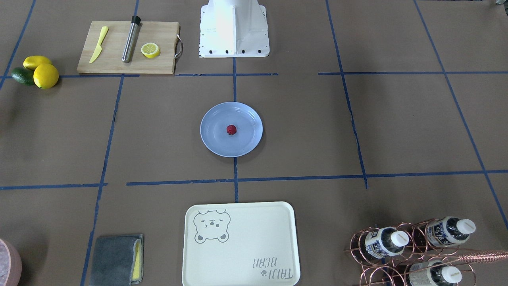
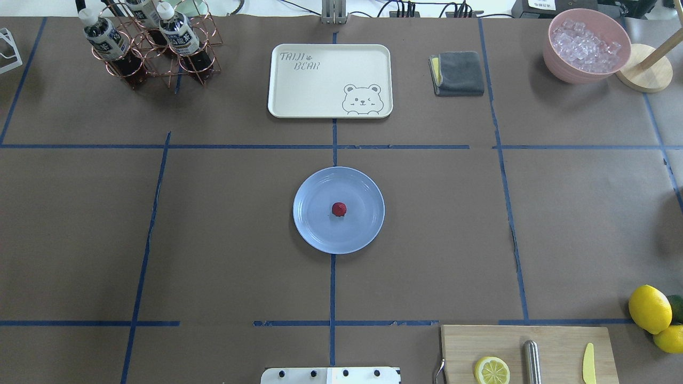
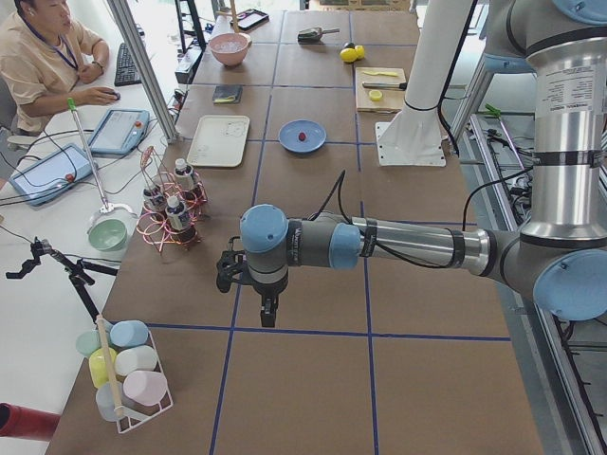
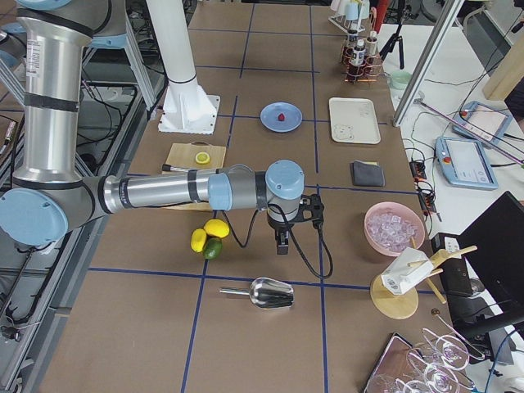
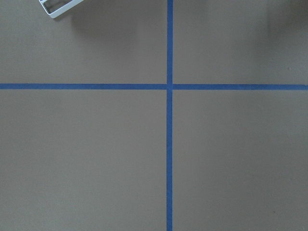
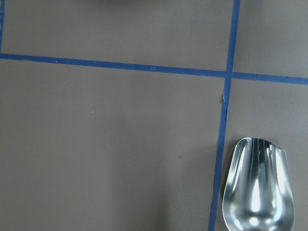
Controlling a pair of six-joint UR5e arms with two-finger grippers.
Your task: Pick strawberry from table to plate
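The strawberry point(image 2: 339, 209) lies at the centre of the plate point(image 2: 320, 234), which sits in the middle of the bench point(image 2: 224, 240) over a blue tape line.

Taking the overhead view as the dial, with the plate at its hub:
- The tray point(image 2: 325, 85) lies at 12 o'clock.
- A copper rack of bottles point(image 2: 149, 53) stands at 10 o'clock.
- A folded grey cloth point(image 2: 459, 73) lies between 1 and 2 o'clock.
- A pink bowl of ice point(image 2: 584, 48) stands at 2 o'clock.
- The lemons point(image 2: 649, 309) lie between 3 and 4 o'clock.
- The board point(image 2: 560, 341) lies at 4 o'clock and carries a half lemon point(image 2: 491, 370), a steel rod and a yellow knife.

Neither arm enters the overhead or front view. From the bench's left end, the left arm point(image 3: 408, 245) reaches out level over the bench, well apart from the plate. The left jaws point down near a tape line, and I cannot tell whether they are open or closed. The left wrist camera sees bare bench, a tape crossing and the corner of a white object.

From the right end, the right arm point(image 4: 164, 190) also lies level. The right jaws hang just beside the lemons, and their state cannot be told either. The right wrist camera shows a steel scoop point(image 6: 257, 192) at 5 o'clock.
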